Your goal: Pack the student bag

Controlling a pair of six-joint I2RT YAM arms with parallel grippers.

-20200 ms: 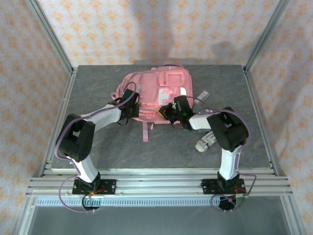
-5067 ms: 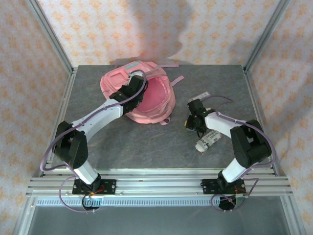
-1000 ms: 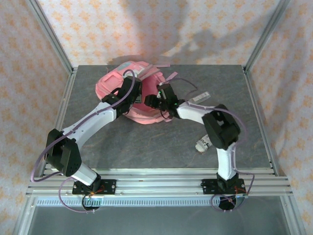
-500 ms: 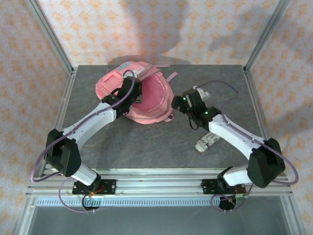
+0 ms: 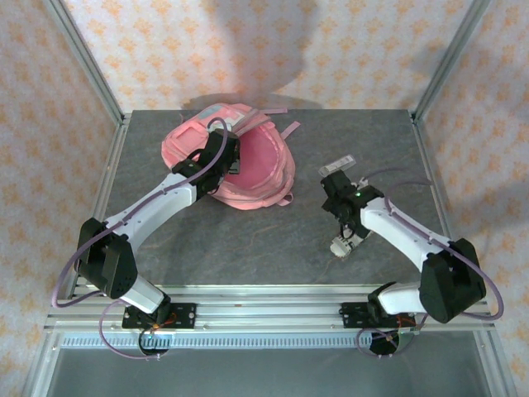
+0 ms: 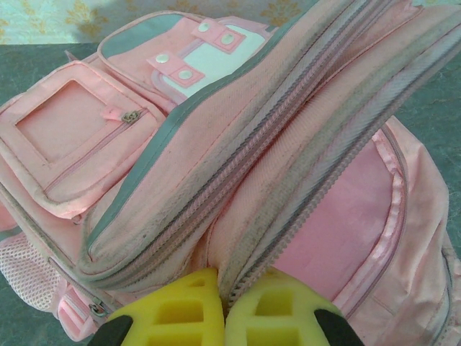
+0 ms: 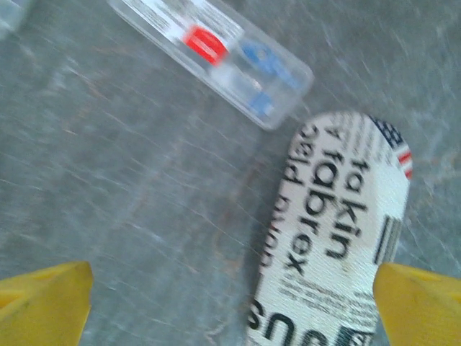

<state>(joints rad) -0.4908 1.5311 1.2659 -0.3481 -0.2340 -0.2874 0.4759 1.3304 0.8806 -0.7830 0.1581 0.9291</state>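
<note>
From above, the student bag (image 5: pixel 263 169) lies at the far left-centre of the table (image 5: pixel 207 240), its main compartment gaping. The left arm reaches far and rightward from its base, elbow low, and the left gripper (image 5: pixel 225 161) sits at the bag's near-left rim. The right arm folds at the near right, its forearm running leftward; the right gripper (image 5: pixel 347 222) points down above a printed pouch (image 5: pixel 345 244), with a clear case (image 5: pixel 337 165) farther off.

At the left wrist, the yellow fingertips (image 6: pixel 176 311) are pinched together on the bag's zip edge.

At the right wrist, the fingertips (image 7: pixel 45 292) stand wide apart over the pouch and the case beside it.
</note>
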